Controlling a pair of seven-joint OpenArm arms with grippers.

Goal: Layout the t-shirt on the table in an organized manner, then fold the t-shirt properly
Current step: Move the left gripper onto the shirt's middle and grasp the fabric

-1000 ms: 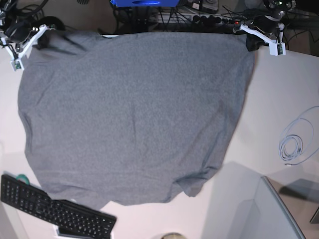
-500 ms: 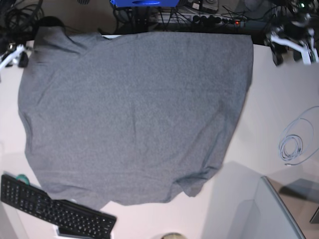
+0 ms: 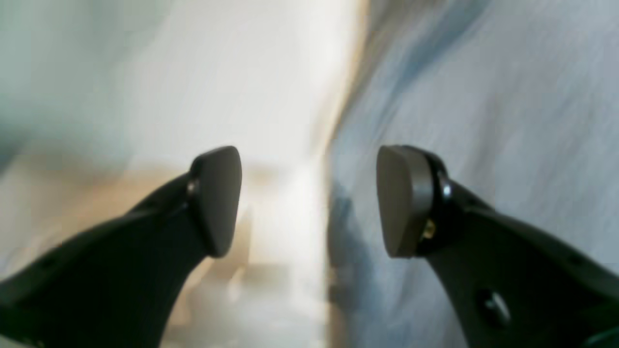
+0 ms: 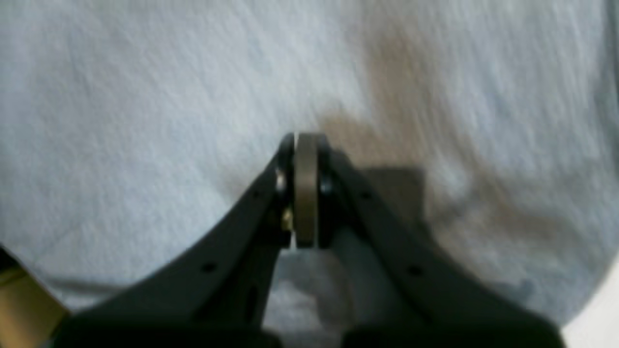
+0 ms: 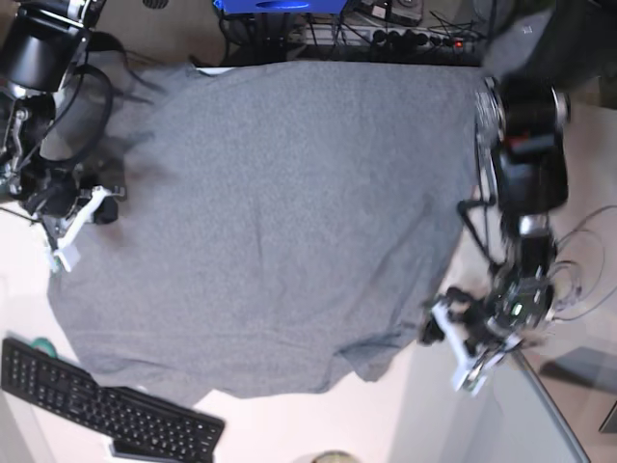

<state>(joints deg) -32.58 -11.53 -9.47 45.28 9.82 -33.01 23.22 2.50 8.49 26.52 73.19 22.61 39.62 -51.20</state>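
T-shirt (image 5: 260, 222) apparently beneath both the left gripper (image 3: 309, 200) and right gripper (image 4: 304, 188)

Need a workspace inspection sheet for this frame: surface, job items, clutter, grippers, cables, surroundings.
Surface: white table, bare on its right side.
Job's things: grey t-shirt spread flat over most of the table, lower corner wrinkled, not folded.
Clutter: black keyboard at the lower left, overlapping the shirt's hem.
Grippers: left gripper open, jaws wide apart with nothing between them; right gripper shut over the fabric, whether it pinches cloth cannot be told.
Cables: white coiled cable at the table's right, partly behind the arm.
Surroundings: power strip and dark wiring beyond the far edge.
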